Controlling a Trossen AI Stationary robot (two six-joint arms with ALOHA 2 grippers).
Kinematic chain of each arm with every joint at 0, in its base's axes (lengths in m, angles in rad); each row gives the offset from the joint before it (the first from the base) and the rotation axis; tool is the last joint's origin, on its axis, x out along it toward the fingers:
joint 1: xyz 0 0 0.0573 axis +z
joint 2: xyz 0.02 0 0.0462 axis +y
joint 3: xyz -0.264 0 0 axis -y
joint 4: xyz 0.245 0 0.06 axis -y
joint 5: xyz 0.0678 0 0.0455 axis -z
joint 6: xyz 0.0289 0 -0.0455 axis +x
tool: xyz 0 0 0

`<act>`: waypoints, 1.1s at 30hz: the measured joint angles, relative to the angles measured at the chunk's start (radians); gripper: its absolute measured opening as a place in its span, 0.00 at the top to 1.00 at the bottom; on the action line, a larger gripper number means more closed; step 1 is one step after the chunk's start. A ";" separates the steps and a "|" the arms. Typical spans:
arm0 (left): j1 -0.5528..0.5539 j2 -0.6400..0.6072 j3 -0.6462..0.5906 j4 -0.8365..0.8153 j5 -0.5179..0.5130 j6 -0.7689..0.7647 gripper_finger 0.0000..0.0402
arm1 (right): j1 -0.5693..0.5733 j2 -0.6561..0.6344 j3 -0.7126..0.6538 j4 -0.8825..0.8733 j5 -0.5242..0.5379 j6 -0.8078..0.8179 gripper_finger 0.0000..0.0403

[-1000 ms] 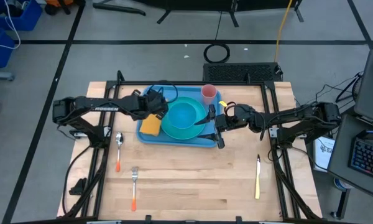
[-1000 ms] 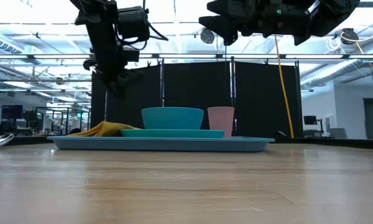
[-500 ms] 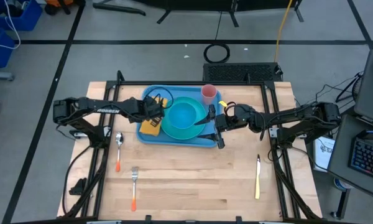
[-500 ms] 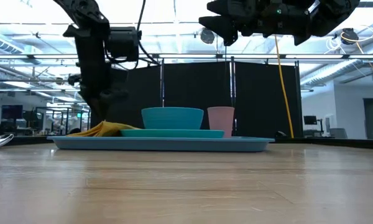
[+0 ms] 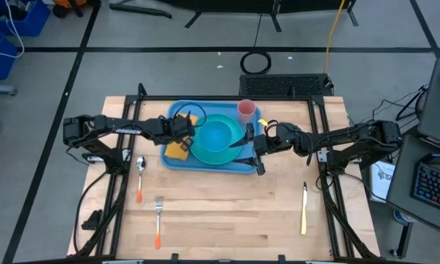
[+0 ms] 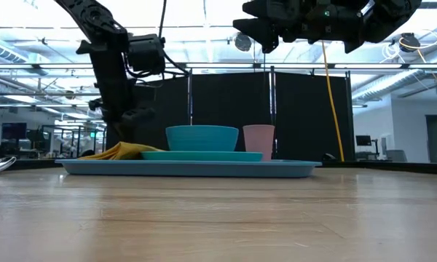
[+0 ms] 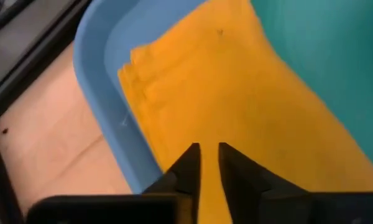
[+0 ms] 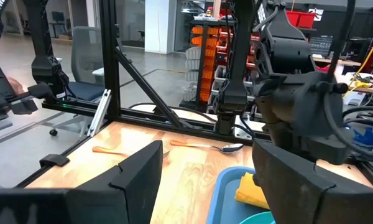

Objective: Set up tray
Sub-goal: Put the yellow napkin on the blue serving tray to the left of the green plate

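Looks light and stiff: tray, a broad light-blue plastic rectangle with rounded corners and a raised rim, probably a bit slick, and now loaded with teal plate, bowl, pink cup and orange-yellow napkin, so liable to tip its load if lifted by one edge. Best taken at the rim on both short sides at once, or simply slid flat. Sits on the wooden table, toward the far middle. Left tool low over the tray's left end, directly above the napkin, fingers nearly closed with only a slim gap, grasping nothing visible. Right tool raised at the tray's right end, spread wide and released. Spoon, fork and knife lie off the tray, on bare wood.
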 joint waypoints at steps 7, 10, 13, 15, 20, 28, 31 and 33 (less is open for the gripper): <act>0.046 0.000 -0.023 0.129 0.066 0.061 0.98 | 0.000 0.000 0.000 -0.007 0.000 -0.007 0.41; 0.056 0.000 -0.039 0.136 0.096 0.068 0.99 | 0.000 0.000 0.000 -0.008 0.000 -0.008 0.41; 0.081 0.000 -0.064 0.143 0.085 0.049 0.98 | 0.000 0.000 0.000 -0.007 0.000 -0.010 0.41; 0.090 0.000 -0.080 0.168 0.092 0.056 0.99 | 0.000 0.000 0.000 -0.008 0.000 -0.010 0.41; 0.136 0.020 -0.153 0.328 0.202 0.085 0.99 | 0.000 0.000 0.000 -0.008 0.001 -0.015 0.41; 0.184 0.037 -0.228 0.406 0.199 0.084 0.99 | -0.010 0.000 0.000 -0.011 0.004 -0.015 0.41; 0.203 0.039 -0.236 0.403 0.146 0.056 0.99 | -0.013 0.000 0.000 -0.018 0.004 -0.013 0.41; 0.211 0.040 -0.237 0.395 0.103 0.039 0.99 | -0.014 0.000 0.000 -0.018 0.004 -0.012 0.41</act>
